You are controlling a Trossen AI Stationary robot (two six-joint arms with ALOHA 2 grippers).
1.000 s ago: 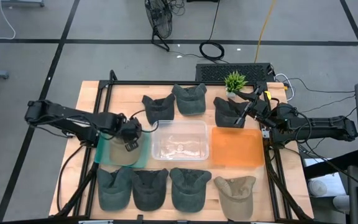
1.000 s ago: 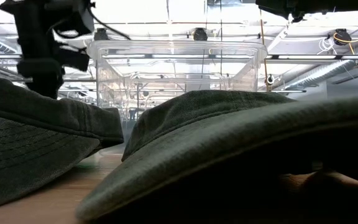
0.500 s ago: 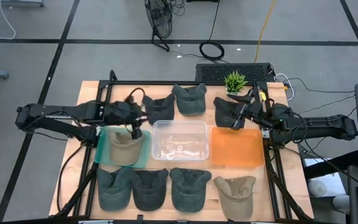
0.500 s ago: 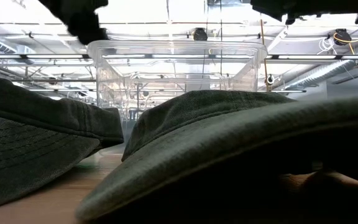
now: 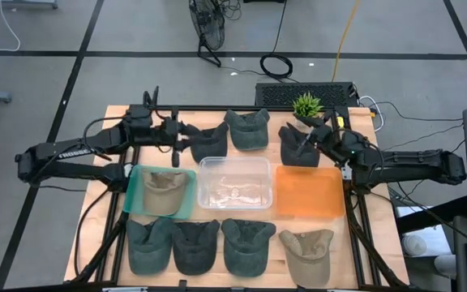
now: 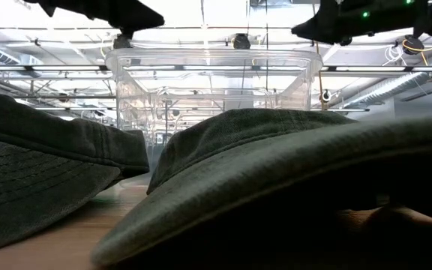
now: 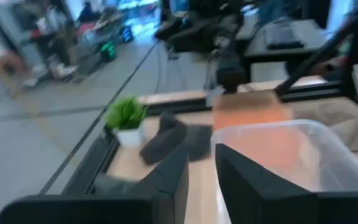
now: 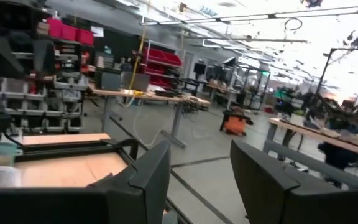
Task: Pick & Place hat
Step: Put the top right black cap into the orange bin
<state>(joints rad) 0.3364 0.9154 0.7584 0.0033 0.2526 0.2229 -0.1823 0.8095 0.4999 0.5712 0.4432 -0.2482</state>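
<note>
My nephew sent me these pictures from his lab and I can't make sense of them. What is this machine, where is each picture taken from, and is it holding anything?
Two dark robot arms work at a wooden table. One camera looks straight down, one sits at table level behind a dark cap, and one rides on each wrist. On the table lie several caps, a clear bin, an orange bin, a small plant, and a tan cap in a green bin. The left gripper and right gripper hover over the back row, both empty, fingers apart.
</note>
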